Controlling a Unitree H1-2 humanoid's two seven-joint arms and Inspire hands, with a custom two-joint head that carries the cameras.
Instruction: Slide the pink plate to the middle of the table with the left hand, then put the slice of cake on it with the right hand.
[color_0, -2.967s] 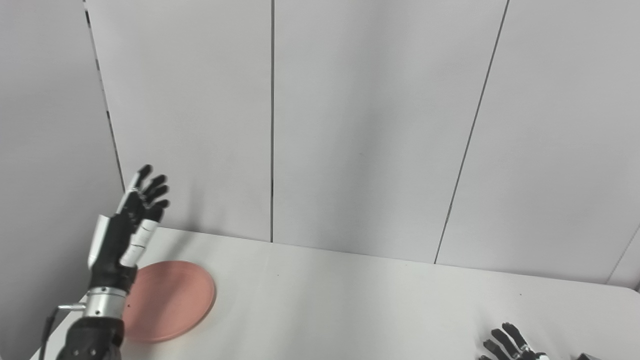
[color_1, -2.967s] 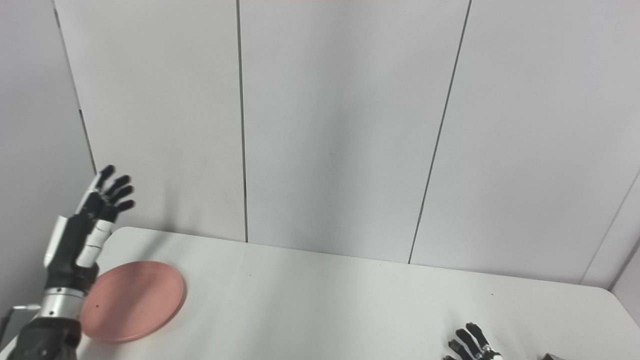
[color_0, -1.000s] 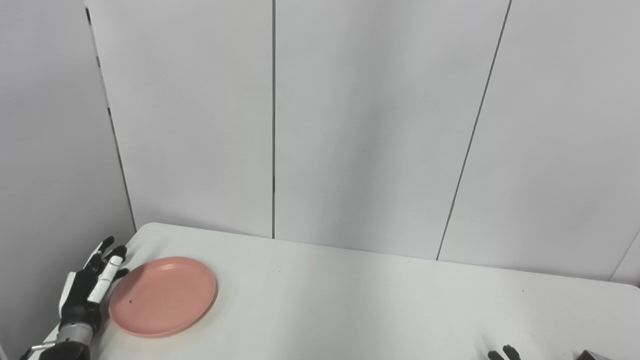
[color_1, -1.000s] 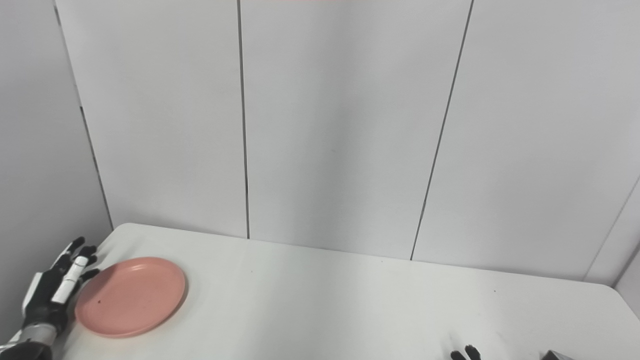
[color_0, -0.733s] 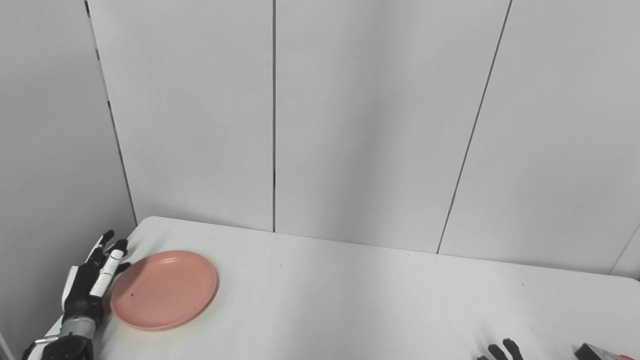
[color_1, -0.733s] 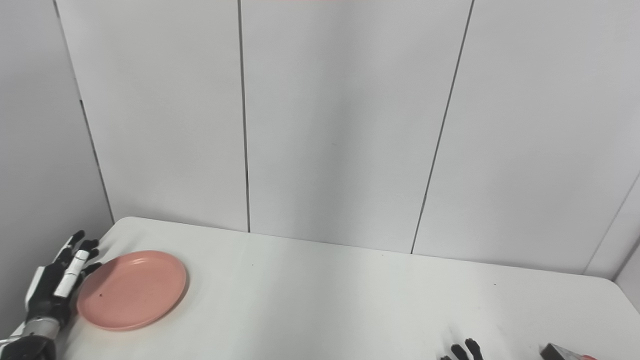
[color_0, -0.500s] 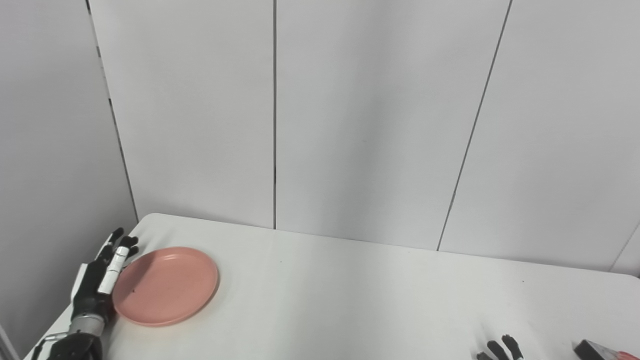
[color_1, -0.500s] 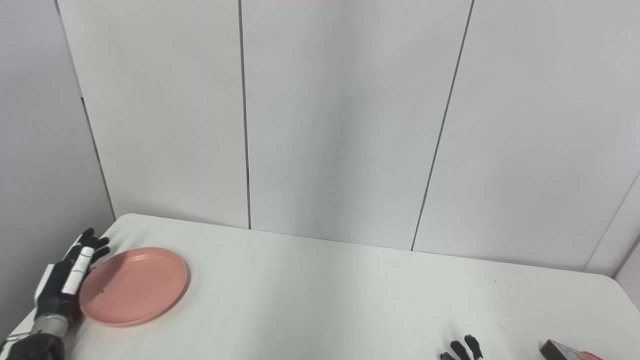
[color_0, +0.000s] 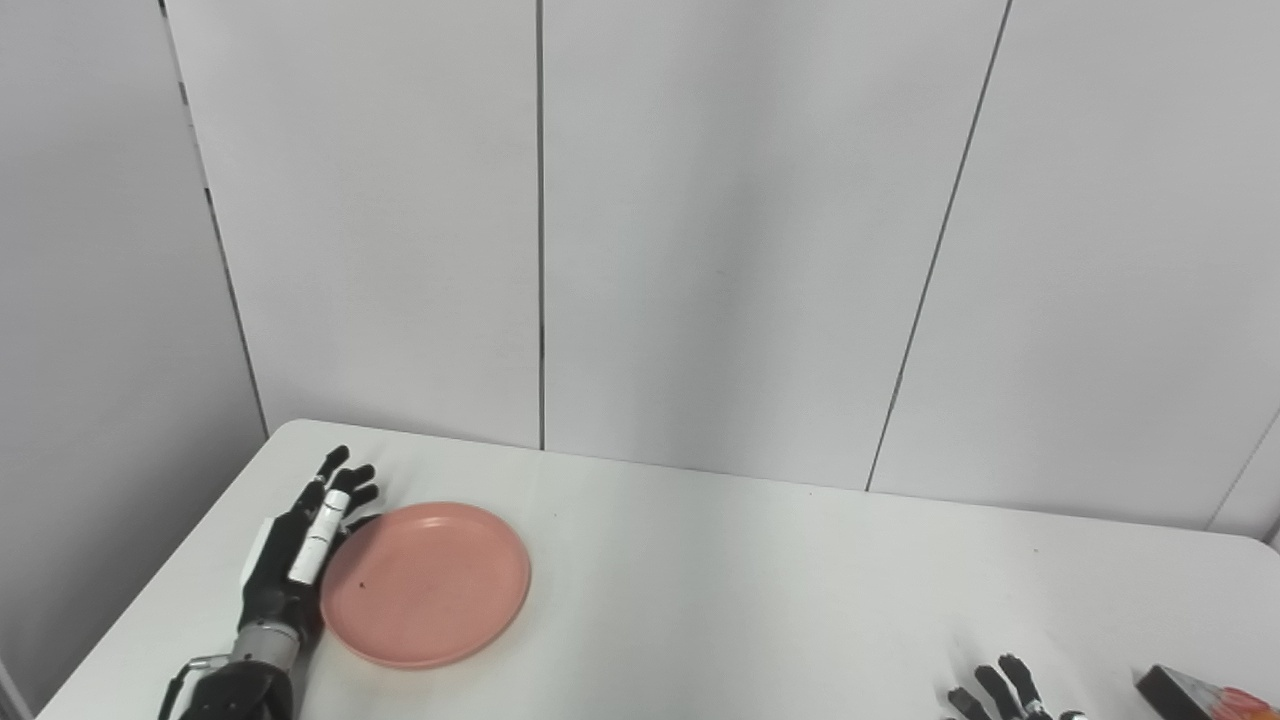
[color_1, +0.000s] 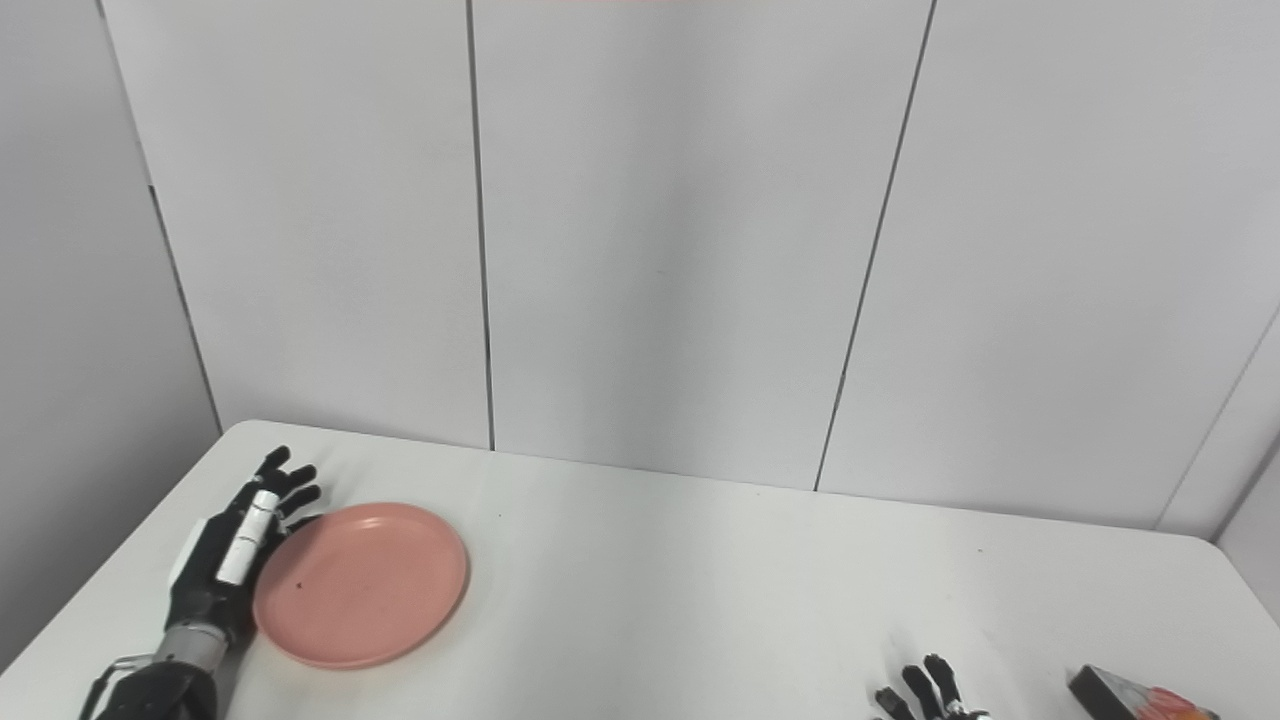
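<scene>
The pink plate lies flat on the left part of the white table. My left hand stands open on its edge against the plate's left rim, fingers stretched toward the wall. At the bottom right only the spread fingertips of my right hand show above the picture's edge, holding nothing. The slice of cake, dark with a red top, lies at the table's near right corner, just right of that hand and partly cut off.
A grey panelled wall rises directly behind the table. The table's left edge runs close beside my left arm.
My left hand has come down from the air to the plate's left rim and pushed the plate rightward along the table. The camera has tilted down a little, bringing the cake into view.
</scene>
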